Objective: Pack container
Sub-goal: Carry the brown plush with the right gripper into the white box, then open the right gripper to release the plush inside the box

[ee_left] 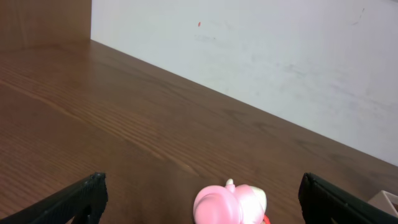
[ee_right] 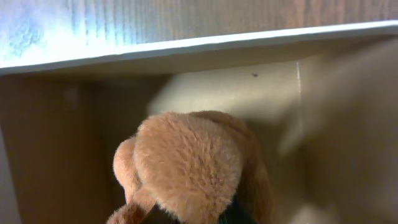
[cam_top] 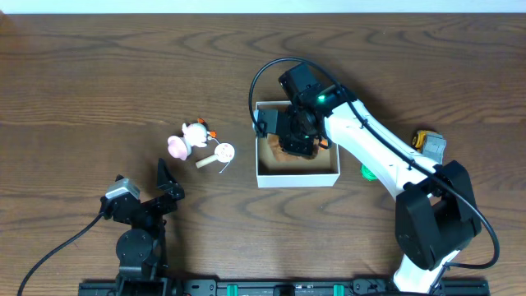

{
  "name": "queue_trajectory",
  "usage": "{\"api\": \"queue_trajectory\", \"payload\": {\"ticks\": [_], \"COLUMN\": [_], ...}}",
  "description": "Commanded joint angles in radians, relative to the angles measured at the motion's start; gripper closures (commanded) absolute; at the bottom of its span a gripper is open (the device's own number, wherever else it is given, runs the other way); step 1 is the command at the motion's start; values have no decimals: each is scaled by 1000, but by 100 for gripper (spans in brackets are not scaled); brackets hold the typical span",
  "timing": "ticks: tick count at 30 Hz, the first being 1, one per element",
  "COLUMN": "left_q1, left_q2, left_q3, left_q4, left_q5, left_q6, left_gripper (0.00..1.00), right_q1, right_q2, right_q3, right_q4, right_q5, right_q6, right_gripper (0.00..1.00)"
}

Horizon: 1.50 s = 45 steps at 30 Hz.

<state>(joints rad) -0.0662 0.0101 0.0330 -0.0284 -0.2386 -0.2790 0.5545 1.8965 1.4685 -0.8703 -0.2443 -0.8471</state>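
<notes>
Left gripper: the left gripper (cam_top: 168, 181) hangs well above the brown wooden table (cam_top: 99, 74) close to the robot's base. Its black fingers (ee_left: 81, 199) are spread wide with nothing between them.
Loose toys: a small white figure with a pink hat and orange-red feet (cam_top: 196, 131) and a white disc on a pale stick (cam_top: 220, 153) lie bunched just beyond the left gripper, well apart from the box.
Container: the square, shallow cardboard box with white walls and a tan inside (cam_top: 297, 178) sits near the table's middle, to the right of the toys.
Right gripper: the right gripper (cam_top: 297, 138) is down inside the box, toward its far wall. Its jaws clamp the plush.
Load: a brown furry plush toy (ee_right: 186, 165) fills the wrist view, close to the tan floor and the far wall.
Beside the box: a small green object (cam_top: 367, 172) is half hidden under the right arm, and a yellow-and-grey item (cam_top: 429, 143) lies farther right.
Doing it well: probably a placing step. Set the plush flat on the floor toward a corner to leave room, open fully, then lift straight up clear of the walls.
</notes>
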Motion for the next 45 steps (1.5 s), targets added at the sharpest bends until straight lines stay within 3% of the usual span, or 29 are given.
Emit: {"api": "queue_trajectory", "payload": {"ticks": [1,9,43,45], "left_q1": [5,5,5,5], "left_q2": [-6,-6,-6,-6], "left_q3": [-29,-29,-29,-29], "left_q4": [-18,-18,-18,-18], "left_q5": [-4,-4,-4,-4], "left_q6": [20,20,20,20], "left_gripper": [2,2,2,2], "right_q1": [-4,-5,-11,-11], "right_q2": [6,7,119,119], "right_q3": [-5,-5,-5,-5], "right_q4": [16,53,320,318], "right_q5": [-21,84,83,84], "right_q6": [16,-41,-14,-14], "right_gripper": [99,99,99,95]}}
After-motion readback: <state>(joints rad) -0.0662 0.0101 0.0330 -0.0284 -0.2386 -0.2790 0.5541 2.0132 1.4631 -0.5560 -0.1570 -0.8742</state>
